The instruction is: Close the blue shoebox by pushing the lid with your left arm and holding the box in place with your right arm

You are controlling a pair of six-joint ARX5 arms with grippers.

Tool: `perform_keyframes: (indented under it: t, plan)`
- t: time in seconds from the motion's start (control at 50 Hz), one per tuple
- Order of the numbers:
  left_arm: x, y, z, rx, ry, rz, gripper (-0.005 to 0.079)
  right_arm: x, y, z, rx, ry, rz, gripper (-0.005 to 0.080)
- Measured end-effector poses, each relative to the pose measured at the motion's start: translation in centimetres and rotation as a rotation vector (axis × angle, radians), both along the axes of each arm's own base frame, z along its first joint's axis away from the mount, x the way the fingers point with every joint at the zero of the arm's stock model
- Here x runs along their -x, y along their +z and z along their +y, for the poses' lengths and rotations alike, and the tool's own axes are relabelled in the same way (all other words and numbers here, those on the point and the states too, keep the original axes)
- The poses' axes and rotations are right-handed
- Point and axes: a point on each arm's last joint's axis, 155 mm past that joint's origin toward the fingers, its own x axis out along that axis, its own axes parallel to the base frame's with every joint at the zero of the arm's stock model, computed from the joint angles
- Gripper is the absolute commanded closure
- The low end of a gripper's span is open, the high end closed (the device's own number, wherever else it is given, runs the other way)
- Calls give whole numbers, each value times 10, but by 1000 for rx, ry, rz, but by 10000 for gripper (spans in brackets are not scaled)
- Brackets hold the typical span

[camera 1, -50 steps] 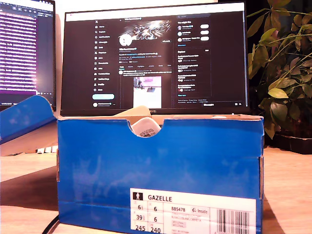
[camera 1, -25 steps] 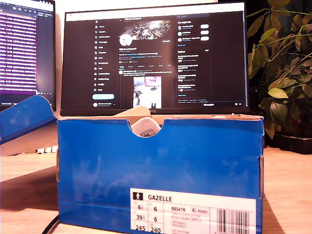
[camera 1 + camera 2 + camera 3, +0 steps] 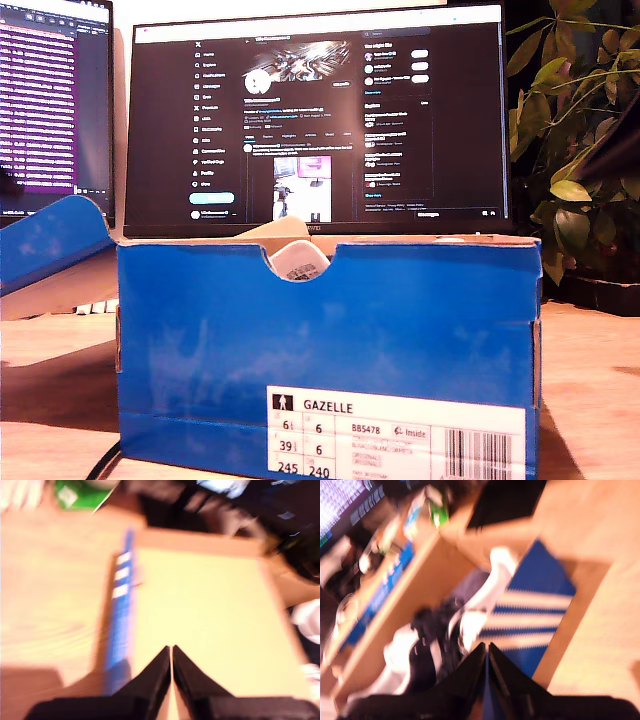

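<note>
- Exterior view: the blue shoebox (image 3: 328,350) fills the frame from centre down to six o'clock, its size label at five o'clock. Its lid (image 3: 50,240) hangs open out at nine o'clock, and a pale shoe (image 3: 298,262) peeks through the notch in the front wall. A dark bit of an arm shows here at the right edge. A monitor (image 3: 315,115) stands behind the box.
- First wrist view: blurred. My first gripper (image 3: 171,652) has its jaws pressed together, holding nothing, over the lid's pale inner face (image 3: 200,625); a blue striped edge runs from ten to seven o'clock.
- Second wrist view: blurred too. My second gripper (image 3: 486,650) is pinched narrow and empty above the open box, dark-and-white shoes at eight o'clock, striped blue wall at three.
- Risk, as I judge it: push the lid before the box is braced and the box slides; the shoe poking up could block the lid.
</note>
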Motion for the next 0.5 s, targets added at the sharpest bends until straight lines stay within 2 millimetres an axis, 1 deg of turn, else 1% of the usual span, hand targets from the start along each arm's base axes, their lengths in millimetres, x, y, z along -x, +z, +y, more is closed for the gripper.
perform_keyframes:
  t: [0.1,0.22,0.34,0.5]
  plan:
    - [-5,-20,11,5,19,61,762,3,-13,10,5,37,49,763]
    - [-12,-38,20,8,20,115,762,7,-29,21,24,84,89,763]
    - [-20,-50,28,6,30,152,762,8,-38,30,31,116,110,763]
    - [-25,-72,39,-15,31,203,762,8,-45,33,49,121,122,763]
